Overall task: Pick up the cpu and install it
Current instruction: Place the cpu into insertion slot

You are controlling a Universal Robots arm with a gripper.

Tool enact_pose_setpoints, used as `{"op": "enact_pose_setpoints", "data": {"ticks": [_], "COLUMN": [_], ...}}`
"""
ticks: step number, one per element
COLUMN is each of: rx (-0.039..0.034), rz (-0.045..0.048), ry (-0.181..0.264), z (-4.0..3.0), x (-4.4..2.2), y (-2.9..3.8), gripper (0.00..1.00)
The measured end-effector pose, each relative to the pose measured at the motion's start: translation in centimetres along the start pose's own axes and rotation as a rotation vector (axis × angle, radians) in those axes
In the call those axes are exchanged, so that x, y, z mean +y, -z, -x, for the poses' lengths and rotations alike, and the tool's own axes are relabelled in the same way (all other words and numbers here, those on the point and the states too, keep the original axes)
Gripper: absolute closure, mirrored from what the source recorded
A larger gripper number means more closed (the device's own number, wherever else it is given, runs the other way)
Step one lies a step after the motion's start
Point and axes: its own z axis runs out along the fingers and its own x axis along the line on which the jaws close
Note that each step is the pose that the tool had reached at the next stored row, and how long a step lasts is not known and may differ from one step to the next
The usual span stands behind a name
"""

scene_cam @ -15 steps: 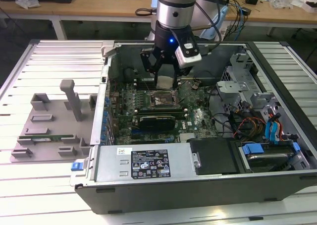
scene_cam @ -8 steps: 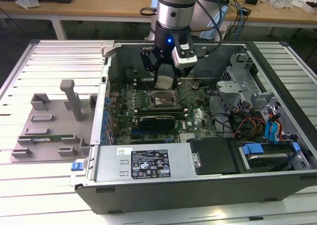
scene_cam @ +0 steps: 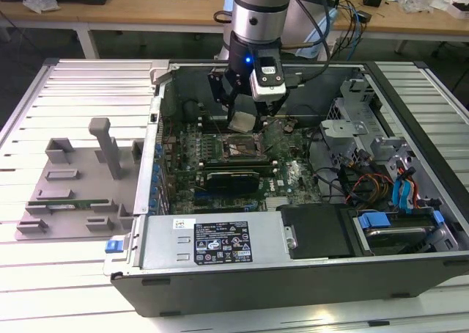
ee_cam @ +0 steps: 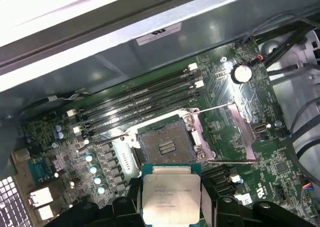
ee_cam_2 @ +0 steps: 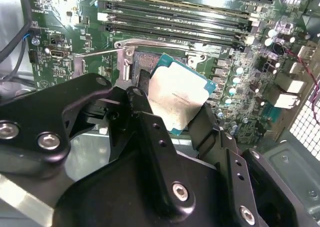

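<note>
The cpu (ee_cam: 171,194), a flat square chip with a silvery top plate and a teal rim, sits clamped between my black fingers (ee_cam: 131,199). My gripper (scene_cam: 245,119) is shut on the cpu (scene_cam: 242,123) and hangs inside the open computer case (scene_cam: 410,83), a little above the motherboard. Just beyond the chip, in the first wrist view, lies the open socket (ee_cam: 165,144) with its load frame swung aside. The second wrist view has the cpu (ee_cam_2: 177,99) tilted over the socket's metal frame (ee_cam_2: 131,57), with my gripper (ee_cam_2: 176,118) closed on its edges.
Memory slots (ee_cam: 135,104) run alongside the socket. A power supply (scene_cam: 212,239) fills the case's near side, and drive cages with cables (scene_cam: 381,179) crowd the exterior view's right. A grey fixture (scene_cam: 73,179) stands on the slatted table at the exterior view's left.
</note>
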Motion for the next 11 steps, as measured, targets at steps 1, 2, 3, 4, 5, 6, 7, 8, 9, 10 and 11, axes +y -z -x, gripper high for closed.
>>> {"op": "enact_pose_setpoints", "data": {"ticks": [1,2,3,4,5,6,7,8,9,10,11], "rx": [0.0002,0.0005,0.0007,0.001,0.0012,0.0013,0.0015,0.0017,0.0018,0.002,0.0021], "rz": [0.0002,0.0004,0.0007,0.0009,0.0011,0.0012,0.0015,0.0016,0.0018,0.002,0.0021], "ry": [-0.012,-0.022,-0.034,-0.044,-0.054,-0.06,-0.067,-0.075,-0.081,-0.089,-0.096], "z": [0.0,0.0,0.0,0.0,0.0,0.0,0.0,0.0,0.0,0.0,0.0], "x": [0.0,0.0,0.0,0.0,0.0,0.0,0.0,0.0,0.0,0.0,0.0], "y": [0.0,-0.01,-0.02,-0.02,-0.03,-0.03,-0.04,-0.04,-0.05,-0.05,-0.05], "gripper": [0.45,0.45,0.45,0.45,0.45,0.45,0.45,0.45,0.45,0.45,0.45]}}
